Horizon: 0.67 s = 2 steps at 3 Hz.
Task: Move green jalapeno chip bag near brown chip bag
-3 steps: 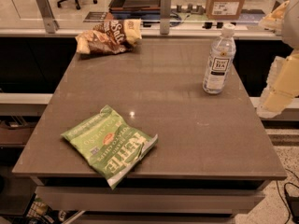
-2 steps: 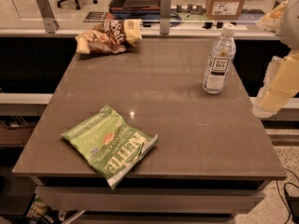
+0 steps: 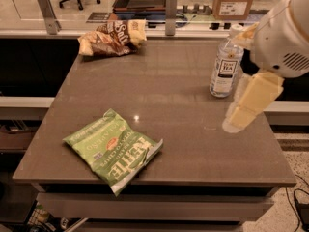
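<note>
Risk: cream-coloured gripper (image 3: 235,121), apparently empty, opening can't tell, hangs near the clear plastic water bottle (image 3: 226,64), so swinging toward the light green glossy jalapeno chip bag (image 3: 113,150) at front left of the grey tabletop (image 3: 178,95), well apart from the far-left dark brown glossy chip bag (image 3: 112,36), could topple the bottle.

A clear plastic bottle with white label (image 3: 226,66) stands upright at two o'clock on the grey-brown tabletop (image 3: 164,91), near the gripper (image 3: 235,121) at three o'clock. A brown cardboard box (image 3: 234,1) sits beyond at one o'clock.
</note>
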{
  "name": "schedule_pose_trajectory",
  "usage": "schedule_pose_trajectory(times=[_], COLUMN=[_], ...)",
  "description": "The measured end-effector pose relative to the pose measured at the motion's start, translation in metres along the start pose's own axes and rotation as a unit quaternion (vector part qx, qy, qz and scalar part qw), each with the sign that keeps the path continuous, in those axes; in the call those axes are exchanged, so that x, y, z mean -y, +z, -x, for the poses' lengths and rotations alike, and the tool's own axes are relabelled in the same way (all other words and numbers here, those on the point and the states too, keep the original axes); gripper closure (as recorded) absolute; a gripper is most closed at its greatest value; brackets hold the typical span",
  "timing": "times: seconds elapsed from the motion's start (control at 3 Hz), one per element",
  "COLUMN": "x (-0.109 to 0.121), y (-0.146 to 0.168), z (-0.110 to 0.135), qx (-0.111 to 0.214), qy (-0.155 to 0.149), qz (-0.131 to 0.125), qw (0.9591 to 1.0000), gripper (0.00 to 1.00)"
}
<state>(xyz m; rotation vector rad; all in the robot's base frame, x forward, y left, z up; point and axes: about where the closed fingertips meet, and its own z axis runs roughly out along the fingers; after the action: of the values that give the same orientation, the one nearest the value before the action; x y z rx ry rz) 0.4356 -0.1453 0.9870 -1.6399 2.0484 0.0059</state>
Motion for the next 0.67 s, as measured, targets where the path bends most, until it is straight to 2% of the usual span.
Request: schedule_pose_trajectory(times=[0.33, 0.67], x=[-0.0236, -0.0237], y=[0.0406, 0.0406], z=[0.0297, 0.0298], qx=[0.034, 0.034], qy=[-0.018, -0.018], qz=[0.046, 0.046], qw=[0.9982, 0.9982], gripper=[0.00, 0.00])
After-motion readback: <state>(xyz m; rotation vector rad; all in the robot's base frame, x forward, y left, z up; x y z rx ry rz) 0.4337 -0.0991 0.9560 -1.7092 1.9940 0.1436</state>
